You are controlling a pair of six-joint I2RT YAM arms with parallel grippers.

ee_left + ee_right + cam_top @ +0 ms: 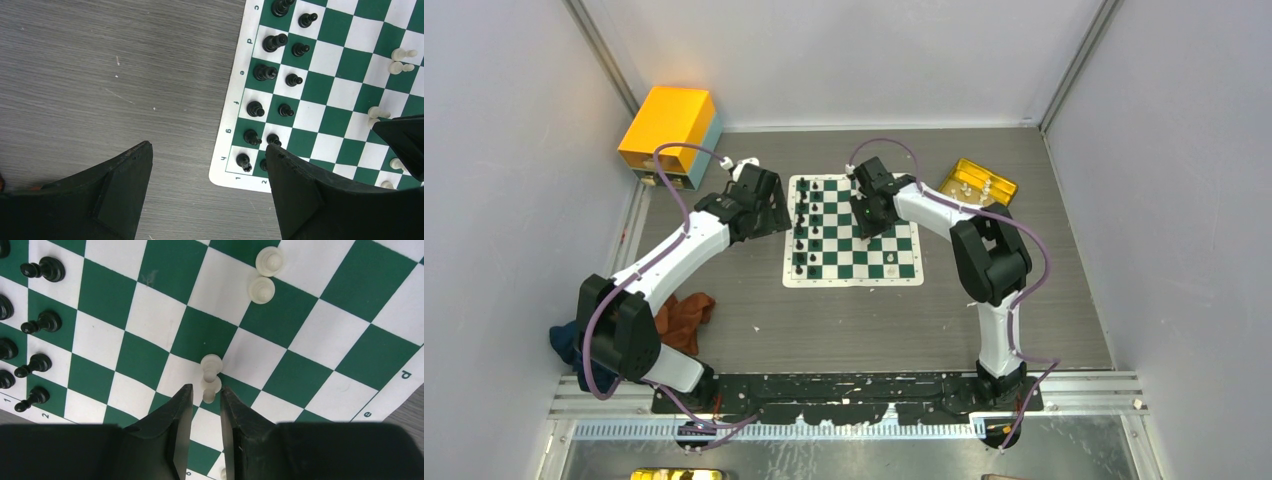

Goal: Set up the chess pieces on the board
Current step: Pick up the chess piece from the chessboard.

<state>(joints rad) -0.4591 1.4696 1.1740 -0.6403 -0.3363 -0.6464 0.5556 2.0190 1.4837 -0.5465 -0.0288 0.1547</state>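
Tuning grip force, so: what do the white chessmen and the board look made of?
White chessmen: probably moulded plastic, smooth cream with a soft sheen on rounded heads. Board: seemingly a thin printed mat, matte, lying flat with no edge thickness; vinyl or paper, cannot tell.

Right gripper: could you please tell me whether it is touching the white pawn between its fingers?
Cannot tell. In the right wrist view the pawn stands between the right gripper fingers, but neither contact nor a gap shows plainly.
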